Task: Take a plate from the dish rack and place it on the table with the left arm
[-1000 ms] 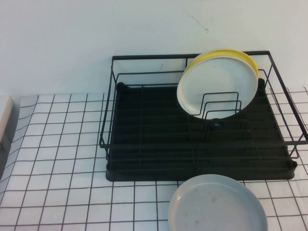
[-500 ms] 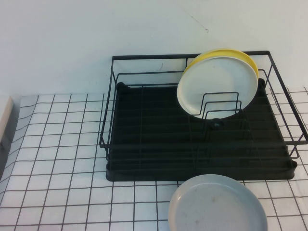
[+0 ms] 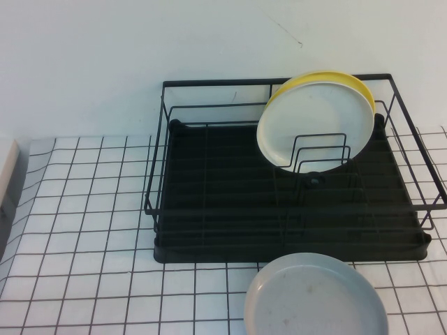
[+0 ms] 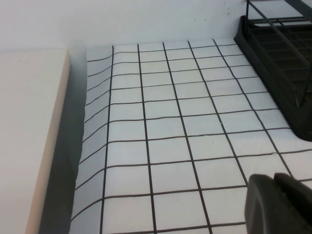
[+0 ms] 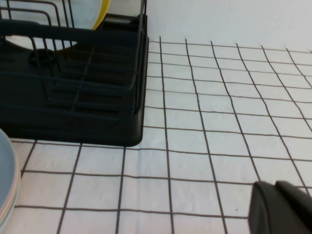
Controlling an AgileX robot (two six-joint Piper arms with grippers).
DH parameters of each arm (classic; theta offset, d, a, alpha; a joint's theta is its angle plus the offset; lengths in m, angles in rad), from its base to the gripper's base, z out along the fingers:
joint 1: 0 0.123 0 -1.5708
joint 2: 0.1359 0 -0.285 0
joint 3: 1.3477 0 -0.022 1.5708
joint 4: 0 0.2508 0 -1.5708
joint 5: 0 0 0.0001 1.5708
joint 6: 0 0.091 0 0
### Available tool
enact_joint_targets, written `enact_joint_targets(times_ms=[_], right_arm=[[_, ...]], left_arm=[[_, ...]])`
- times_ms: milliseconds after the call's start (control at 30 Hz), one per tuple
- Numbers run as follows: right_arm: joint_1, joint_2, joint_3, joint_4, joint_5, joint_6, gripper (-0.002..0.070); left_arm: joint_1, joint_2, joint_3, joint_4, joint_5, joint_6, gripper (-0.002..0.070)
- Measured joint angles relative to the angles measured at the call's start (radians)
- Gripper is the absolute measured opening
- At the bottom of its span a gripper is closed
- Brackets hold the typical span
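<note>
Plate [image 3: 314, 122] sits upright in the rack [image 3: 209, 202], upper right of the high frame, leaning on a yellow plate [image 3: 335, 77] right behind it, wire dividers [image 3: 321, 153] across its lower front. Grey plate [image 3: 314, 300] lies flat on the counter [image 3: 84, 209] at bottom centre-right, just in front of the rack. Neither arm shows in the high view. Left gripper [image 4: 280, 204]: only a black tip at lower right of its wrist frame, over bare counter, rack corner at upper right; can't tell how far open, nothing visibly held. Right gripper [image 5: 280, 209]: same, black tip at lower right over counter, rack at upper left; opening can't be told.
</note>
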Motion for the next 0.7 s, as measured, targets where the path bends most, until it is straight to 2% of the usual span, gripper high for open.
enact_joint_targets(times_ms=[700], right_arm=[[0.000, 0.000, 0.000, 0.000, 0.000, 0.000, -0.0003]], left_arm=[[0.000, 0.000, -0.003, 0.019, 0.010, 0.064, -0.0003]])
